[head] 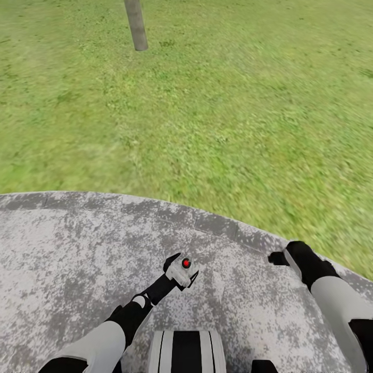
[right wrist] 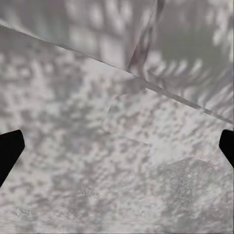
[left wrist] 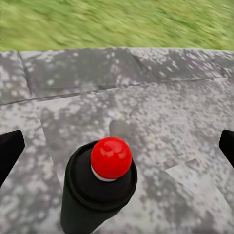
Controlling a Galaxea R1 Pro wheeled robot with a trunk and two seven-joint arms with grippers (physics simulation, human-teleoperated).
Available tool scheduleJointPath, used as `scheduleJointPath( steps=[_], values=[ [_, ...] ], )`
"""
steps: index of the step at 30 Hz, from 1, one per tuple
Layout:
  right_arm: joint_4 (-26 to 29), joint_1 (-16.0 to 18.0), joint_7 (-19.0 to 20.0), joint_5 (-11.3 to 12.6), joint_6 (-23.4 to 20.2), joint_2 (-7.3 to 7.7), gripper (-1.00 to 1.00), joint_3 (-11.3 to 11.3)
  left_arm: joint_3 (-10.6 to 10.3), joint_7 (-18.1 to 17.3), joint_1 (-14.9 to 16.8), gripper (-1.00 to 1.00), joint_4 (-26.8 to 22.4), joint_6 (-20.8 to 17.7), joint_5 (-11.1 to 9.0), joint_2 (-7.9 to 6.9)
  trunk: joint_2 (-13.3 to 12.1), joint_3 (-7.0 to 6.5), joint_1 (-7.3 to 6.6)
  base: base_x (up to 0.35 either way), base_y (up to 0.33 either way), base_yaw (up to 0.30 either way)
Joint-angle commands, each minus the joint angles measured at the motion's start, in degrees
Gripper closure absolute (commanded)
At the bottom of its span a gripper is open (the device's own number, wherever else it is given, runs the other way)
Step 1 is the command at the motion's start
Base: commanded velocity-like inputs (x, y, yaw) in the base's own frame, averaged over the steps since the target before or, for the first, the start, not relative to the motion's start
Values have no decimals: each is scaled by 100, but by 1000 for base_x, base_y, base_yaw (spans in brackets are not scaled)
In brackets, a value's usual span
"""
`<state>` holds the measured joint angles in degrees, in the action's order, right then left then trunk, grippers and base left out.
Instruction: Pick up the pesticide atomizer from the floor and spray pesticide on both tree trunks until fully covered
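Left gripper (head: pixel 182 271) held the pesticide atomizer (head: pixel 184 266), fingers pinching it over grey paving (head: pixel 62 259).
Right gripper (right wrist: pixel 117 144) spread wide; tree trunk (head: pixel 136 25) cut off above.

Mottled grey stone paving (head: pixel 62 259) underlies both arms; green lawn (head: pixel 233 114) lies ahead; straight grey-brown tree trunk (head: pixel 136 25) stands far ahead-left.

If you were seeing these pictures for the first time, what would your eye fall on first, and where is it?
The bright red round button on the black pesticide atomizer, at the left gripper over the speckled grey stone paving, stands out first. Beyond the paving's curved edge spreads the wide green lawn, with one straight grey-brown tree trunk rising at the far left. The right gripper hovers over the paving.
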<state>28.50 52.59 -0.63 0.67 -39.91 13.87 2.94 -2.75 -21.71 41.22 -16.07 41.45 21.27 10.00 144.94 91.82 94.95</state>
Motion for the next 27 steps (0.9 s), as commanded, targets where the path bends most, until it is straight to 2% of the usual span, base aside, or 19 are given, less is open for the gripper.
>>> scheduleJointPath(
  steps=[1, 3, 8, 11, 15, 19, 27],
  values=[
    [134, 92, 425, -4, -480, -9, -100, 3, 1, 0, 0, -100, -1, 1, 0, 0, 0, 0, 0, 0, 0, 0],
    [253, 166, 977, -8, -893, -20, -100, 0, 2, 0, 0, -100, -1, 3, 0, 0, 0, 0, 0, 0, 0, 0],
    [237, 205, 1484, -22, -1248, -31, -100, -3, 3, 0, 0, -100, -2, 4, 0, 0, 3, 45, 5, 0, 0, 0],
    [10, 185, 1553, -21, -1213, -33, -100, -4, 3, 0, 0, -100, -2, 4, 0, 0, 3, 45, 5, 0, 0, 0],
    [-160, 170, 1590, -18, -1073, -96, -100, 2, 3, 0, 0, -100, -2, 4, 0, 0, 8, 133, 16, 0, 0, 0],
    [-221, 157, 1584, -36, -1003, -187, -100, -3, 3, 0, 0, -100, -9, 4, 0, 0, 8, 133, 16, 0, 0, 0],
    [-230, 156, 1584, -47, -986, -199, -100, -4, 3, 0, 0, -100, -11, 6, -1, 0, 8, 133, 16, 0, 0, 0]
  ],
)
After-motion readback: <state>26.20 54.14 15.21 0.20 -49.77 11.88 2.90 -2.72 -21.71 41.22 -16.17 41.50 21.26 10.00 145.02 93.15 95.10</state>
